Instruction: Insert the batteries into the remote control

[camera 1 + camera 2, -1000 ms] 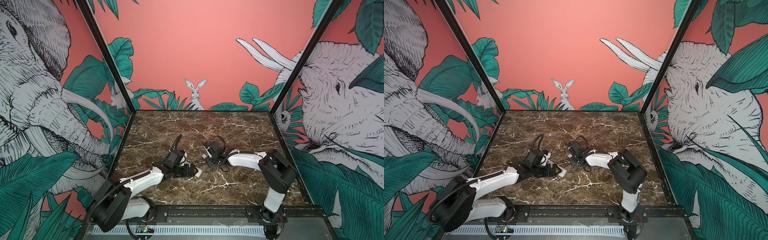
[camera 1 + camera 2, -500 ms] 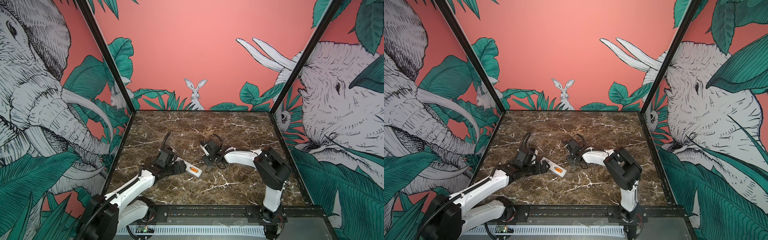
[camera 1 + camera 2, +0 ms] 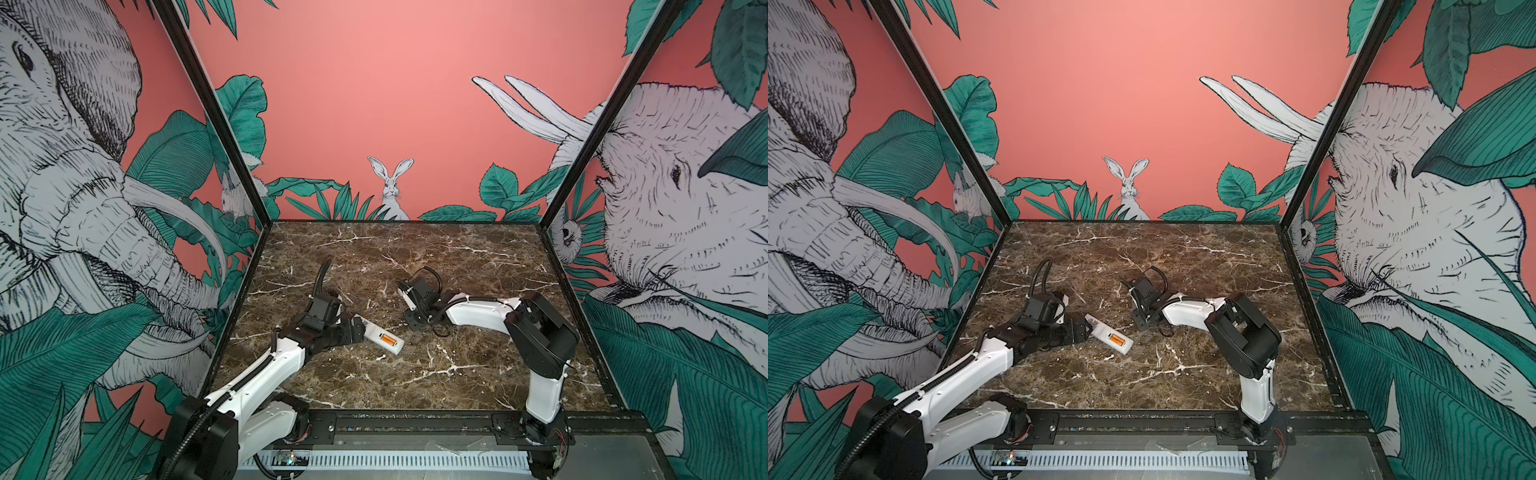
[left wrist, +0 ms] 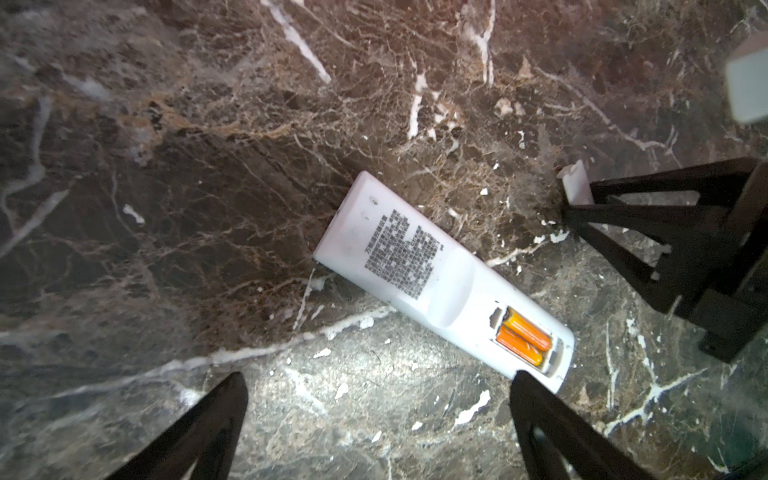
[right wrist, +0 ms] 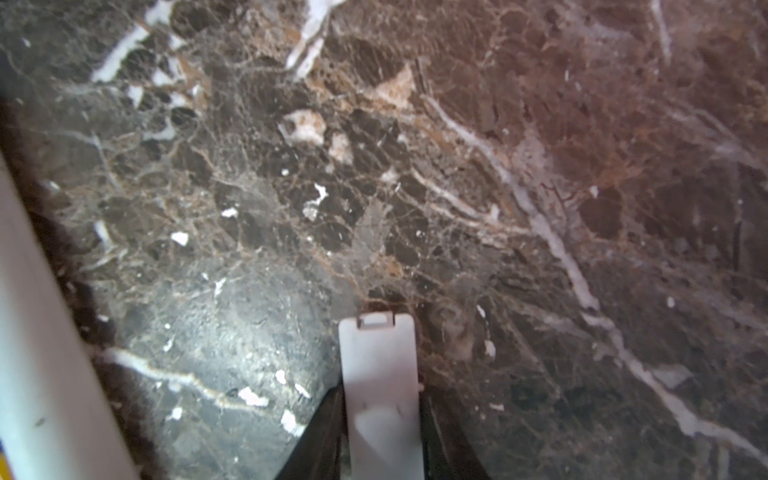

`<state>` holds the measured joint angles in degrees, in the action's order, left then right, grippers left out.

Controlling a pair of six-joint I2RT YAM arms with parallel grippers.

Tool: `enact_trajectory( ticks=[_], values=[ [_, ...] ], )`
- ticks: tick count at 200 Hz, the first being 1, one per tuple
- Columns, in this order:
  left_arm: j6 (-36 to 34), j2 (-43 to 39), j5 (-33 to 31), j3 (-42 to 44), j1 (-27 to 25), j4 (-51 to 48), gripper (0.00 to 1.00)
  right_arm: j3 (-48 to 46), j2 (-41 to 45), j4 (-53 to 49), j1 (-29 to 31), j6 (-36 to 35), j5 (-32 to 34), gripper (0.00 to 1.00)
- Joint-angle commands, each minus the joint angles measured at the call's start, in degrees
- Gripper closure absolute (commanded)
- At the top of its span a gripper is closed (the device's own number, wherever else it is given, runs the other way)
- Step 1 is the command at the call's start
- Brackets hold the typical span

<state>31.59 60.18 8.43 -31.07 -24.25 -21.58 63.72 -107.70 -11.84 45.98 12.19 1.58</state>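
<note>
The remote lies back up on the table, both batteries in its open bay. Its battery end points away from the left gripper, whose jaws stand wide apart. The right gripper clamps the cover nearby.

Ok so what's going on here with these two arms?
Both orange batteries already sit in the open compartment of the remote control, which lies back-up on the marble table. The right gripper grips the small white battery cover, apart from the remote. The left gripper hangs open near the remote, holding nothing.
</note>
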Motion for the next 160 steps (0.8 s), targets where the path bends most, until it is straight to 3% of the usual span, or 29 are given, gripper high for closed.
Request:
enact_trajectory(
  ticks=[1, 56, 160],
  values=[
    [-3.0, -0.5, 1.5, -2.7, 0.8, -1.8, 0.01, -3.0, 2.8, -0.4, 0.0, -2.4, -2.0, 0.69],
    [-9.7, 0.8, 3.4, -9.8, 0.8, -11.0, 0.01, -9.0, 9.7, 8.0, 1.2, -4.0, -7.6, 0.71],
    [-14.3, -2.7, 3.7, -16.6, 1.0, -20.5, 0.01, -8.0, 7.7, 5.8, 1.2, -4.8, -4.4, 0.72]
  ],
)
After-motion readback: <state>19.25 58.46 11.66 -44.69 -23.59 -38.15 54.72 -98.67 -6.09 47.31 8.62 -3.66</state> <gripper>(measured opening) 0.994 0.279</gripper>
